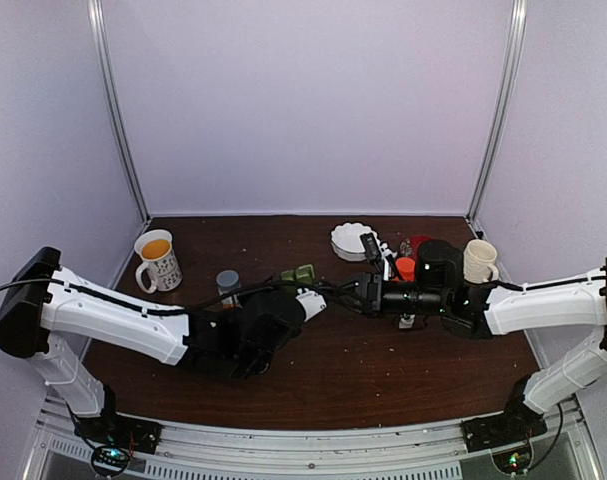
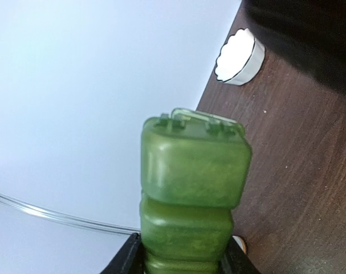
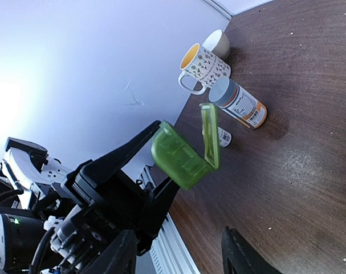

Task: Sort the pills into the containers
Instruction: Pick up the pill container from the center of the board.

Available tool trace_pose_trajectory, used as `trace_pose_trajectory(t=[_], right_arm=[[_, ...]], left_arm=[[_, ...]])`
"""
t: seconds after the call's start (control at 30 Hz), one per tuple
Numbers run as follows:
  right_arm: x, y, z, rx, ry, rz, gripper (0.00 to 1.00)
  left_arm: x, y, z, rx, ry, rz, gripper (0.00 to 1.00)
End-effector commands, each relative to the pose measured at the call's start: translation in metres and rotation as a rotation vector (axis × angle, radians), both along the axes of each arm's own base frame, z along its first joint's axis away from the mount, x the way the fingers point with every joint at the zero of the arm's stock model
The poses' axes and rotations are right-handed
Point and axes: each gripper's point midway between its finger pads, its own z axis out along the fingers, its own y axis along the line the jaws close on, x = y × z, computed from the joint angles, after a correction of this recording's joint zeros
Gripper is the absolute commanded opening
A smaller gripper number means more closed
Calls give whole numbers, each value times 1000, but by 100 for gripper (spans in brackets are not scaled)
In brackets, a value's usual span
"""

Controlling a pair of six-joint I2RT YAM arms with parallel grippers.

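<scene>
My left fingers were clamped on the green pill box, centre frame, one lid open; right fingers hung apart, empty. A nudge could twist the box loose, spilling any pills.

pill box: cloudy translucent green, lid alike
bench: dark brown wood grain, pale specks
patterned mug: white with small dark figures all over, orange-yellow inside
bottle: grey cap, white and orange label
scalloped dish: white, thin dark line at rim
plain mug: cream
arms: white shells, black joints
</scene>
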Motion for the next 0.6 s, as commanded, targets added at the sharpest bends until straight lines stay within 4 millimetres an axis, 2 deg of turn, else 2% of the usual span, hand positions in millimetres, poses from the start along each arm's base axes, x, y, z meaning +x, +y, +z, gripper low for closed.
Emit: trace_pose_trajectory(t=[0.0,0.17,0.33,0.57], right_arm=[[14,-2,20,94,39,-61,55],[19,0,41,151,19,-65,61],[35,-11,55,160,-7,-136,67],[38,0,57,107,-2,-92,75]], left_arm=[[2,6,24,-28,-115,62,35],[-2,1,28,-49,-134,35,35],[-9,-3,28,-131,-68,-44,35],[-8,-6,29,-84,-88,-48,35]])
